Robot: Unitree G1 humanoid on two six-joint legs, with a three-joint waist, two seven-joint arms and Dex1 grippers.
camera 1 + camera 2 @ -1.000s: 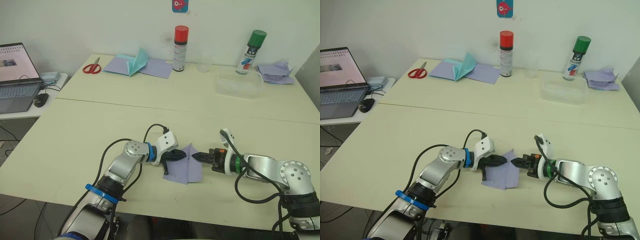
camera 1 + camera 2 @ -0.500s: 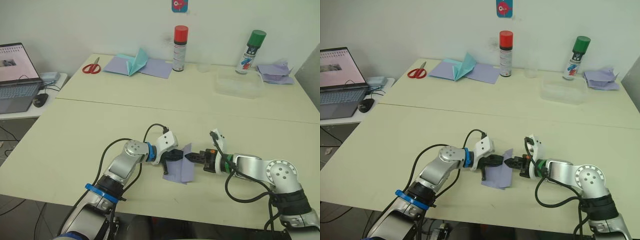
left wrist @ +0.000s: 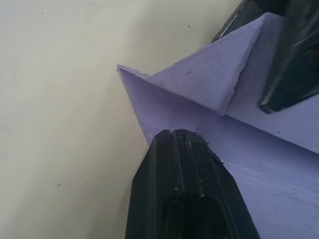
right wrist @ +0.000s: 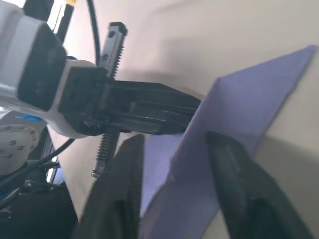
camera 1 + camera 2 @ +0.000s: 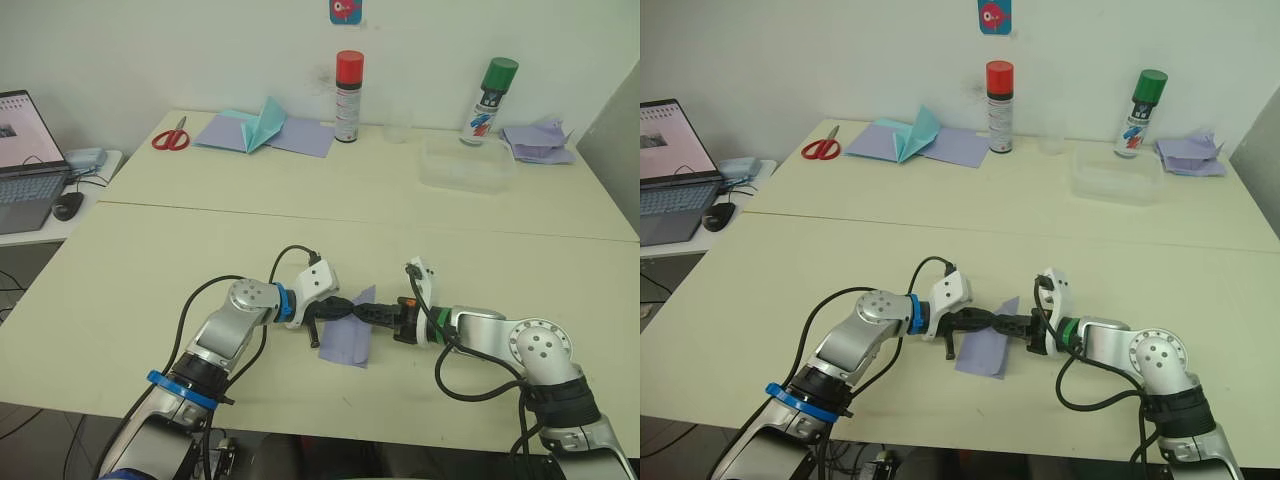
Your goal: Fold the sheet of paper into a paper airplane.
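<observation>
Cream laminate, the table point(image 5: 200, 230) spans most of the head frames, with a laptop point(image 5: 25, 190) at the far left edge. Along the top edge stand a red-capped spray can point(image 5: 348, 83) and a green-capped spray can point(image 5: 488, 88), with a clear plastic tray point(image 5: 462, 163) below the latter. Scissors point(image 5: 171, 135) lie at upper left beside wide lavender sheets and a teal paper shape point(image 5: 262, 125).

The sheet of paper point(image 5: 349, 333), pale lavender and partly folded, lies in the lower centre of the frame, one flap standing up off the table.

The left gripper point(image 5: 344, 307), fingers pressed together, pins the sheet from the left. The right gripper point(image 5: 372, 312) meets it from the right; its wrist view shows its fingers point(image 4: 234, 164) parted, straddling the raised flap without closing on it.

To crease well, the left tip should probably hold the fold line firm while the right carries the flap over evenly, keeping edges aligned before pressing flat.
</observation>
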